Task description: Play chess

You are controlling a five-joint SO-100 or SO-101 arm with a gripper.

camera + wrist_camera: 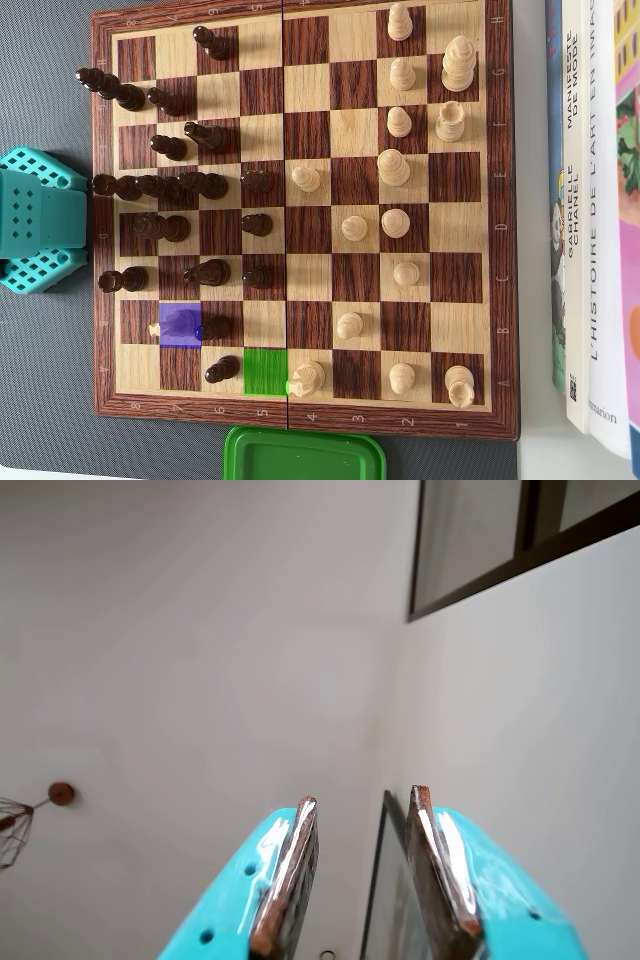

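Note:
In the overhead view a wooden chessboard (300, 415) fills the table. Dark pieces (190, 185) crowd its left half and light pieces (395, 170) stand on its right half. One square near the lower left is tinted blue (180, 325), with a small light piece (155, 328) at its left edge. A square in the bottom row is tinted green (265, 372), and a light knight (308, 378) stands just right of it. In the wrist view my gripper (363, 796) points up at a white wall, open, with nothing between its teal fingers (455, 860). The board is out of that view.
The arm's teal base (35, 220) sits off the board's left edge. A green lid or box (305, 455) lies below the board. Books (590, 200) are stacked along the right. The wrist view shows a dark window frame (520, 550) and a wire lamp (15, 825).

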